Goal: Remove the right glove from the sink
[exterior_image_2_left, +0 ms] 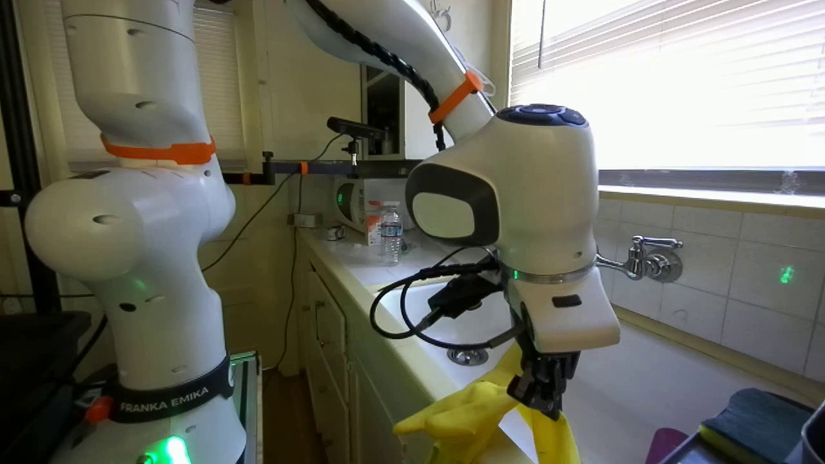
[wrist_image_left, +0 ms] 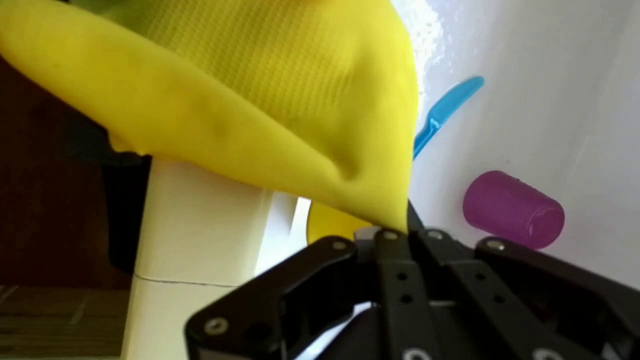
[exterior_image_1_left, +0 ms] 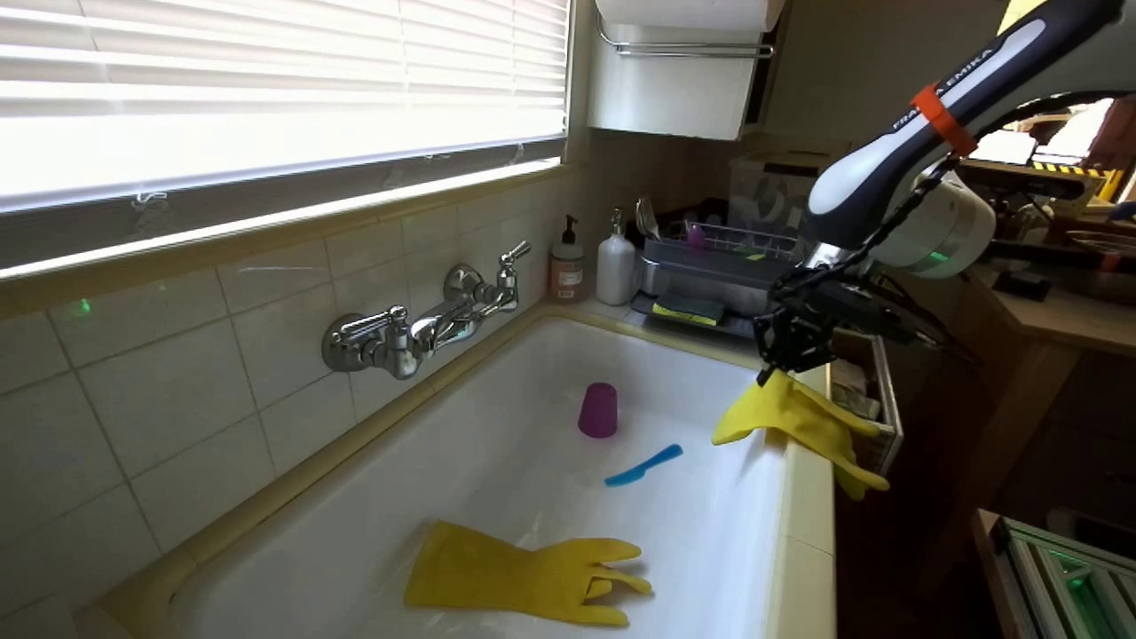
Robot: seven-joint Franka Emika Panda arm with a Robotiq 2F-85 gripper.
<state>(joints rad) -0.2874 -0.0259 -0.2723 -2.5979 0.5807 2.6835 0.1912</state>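
Note:
My gripper [exterior_image_1_left: 765, 377] is shut on a yellow rubber glove [exterior_image_1_left: 794, 417], pinching it just above the sink's front edge. The glove is draped over that edge: one end is over the basin, and its fingers hang outside. In an exterior view the held glove [exterior_image_2_left: 474, 412] is partly cut off at the bottom. In the wrist view the glove [wrist_image_left: 290, 100] rises from the closed fingertips [wrist_image_left: 400, 230] and hides part of the edge. A second yellow glove [exterior_image_1_left: 524, 572] lies flat in the white sink [exterior_image_1_left: 497, 444], fingers towards the front edge.
A purple cup [exterior_image_1_left: 598, 411] and a blue knife [exterior_image_1_left: 644, 465] lie in the sink. A wall faucet [exterior_image_1_left: 444, 324] juts over the back. Soap bottles [exterior_image_1_left: 615, 266], a sponge [exterior_image_1_left: 688, 309] and a dish rack [exterior_image_1_left: 728, 262] stand at one end. An open drawer [exterior_image_1_left: 887, 390] is beyond the front edge.

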